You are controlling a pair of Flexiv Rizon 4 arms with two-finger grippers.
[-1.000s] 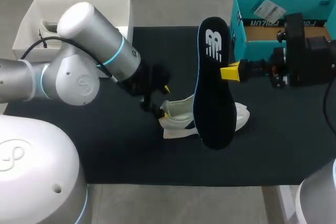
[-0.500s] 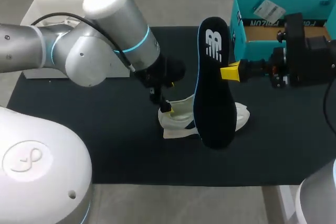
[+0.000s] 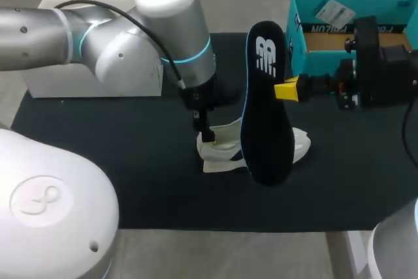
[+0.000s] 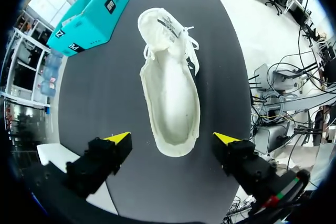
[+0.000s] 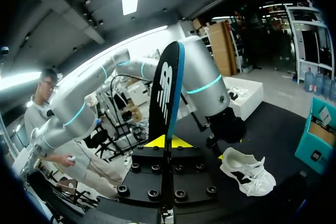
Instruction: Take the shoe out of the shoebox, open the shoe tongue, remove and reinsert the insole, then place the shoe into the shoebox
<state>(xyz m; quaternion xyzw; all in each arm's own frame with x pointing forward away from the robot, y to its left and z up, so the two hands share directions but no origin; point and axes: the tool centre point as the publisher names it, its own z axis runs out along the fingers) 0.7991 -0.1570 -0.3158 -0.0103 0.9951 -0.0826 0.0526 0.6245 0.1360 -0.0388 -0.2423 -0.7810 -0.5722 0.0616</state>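
A white shoe (image 3: 222,151) stands on its sole on the black mat, partly hidden in the head view by the black, blue-edged insole (image 3: 264,102). My right gripper (image 3: 286,89) is shut on the insole's edge and holds it upright above the shoe. In the right wrist view the insole (image 5: 165,98) stands edge-on in that gripper (image 5: 168,141), with the shoe (image 5: 247,171) beyond it. My left gripper (image 3: 206,132) hangs over the shoe's heel. It is open (image 4: 173,139), its fingers either side of the heel of the shoe (image 4: 170,93), apart from it. The shoe's inside shows bare white.
The teal shoebox (image 3: 353,24) stands open at the back right, behind my right arm; it also shows ahead of the left gripper (image 4: 94,14). A white box (image 3: 98,76) sits at the back left, mostly covered by my left arm. The black mat (image 3: 130,168) covers the table's middle.
My left arm has swung to the right, bringing its open gripper over the shoe's heel. The right arm and the insole have not moved.
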